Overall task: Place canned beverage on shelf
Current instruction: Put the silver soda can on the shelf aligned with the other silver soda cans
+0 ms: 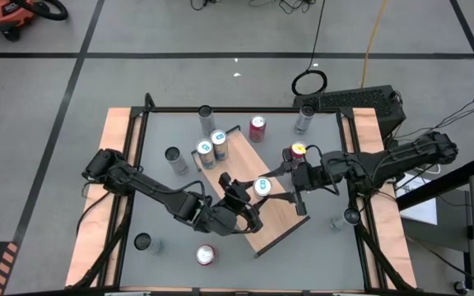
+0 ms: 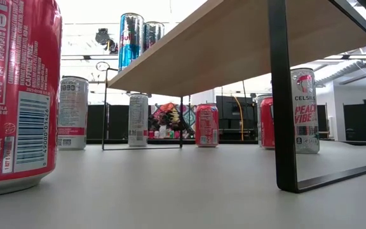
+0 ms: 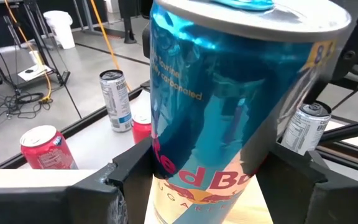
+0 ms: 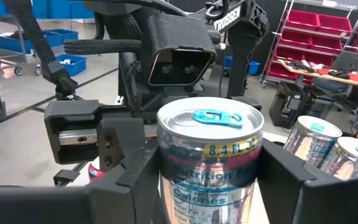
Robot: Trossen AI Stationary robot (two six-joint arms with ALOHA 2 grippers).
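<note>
Fingers first: your left gripper [image 1: 249,210] is clamping a blue can [image 1: 262,186], dark fingers [image 3: 129,168] pressing on both sides of its body. Your right gripper [image 1: 296,197] is flanking that same can in its wrist view with fingers [image 4: 135,174] on either side; I can't tell whether they are touching it or gripping yet.

Can is sitting over the middle of the shelf [image 1: 282,226], standing upright, long axis vertical, blue tab [image 4: 219,117] pointing up. It is well apart from the two blue cans [image 1: 212,144] already standing at the shelf's far end.

I'm reading this as a mid-placement or handover step, with both arms meeting on one can. Next move is calling for only one gripper keeping hold: you're needing to close the right gripper on the can, then spreading the left pair of fingers and backing away without tipping it. Two arms pulling against each other is the risk.
</note>
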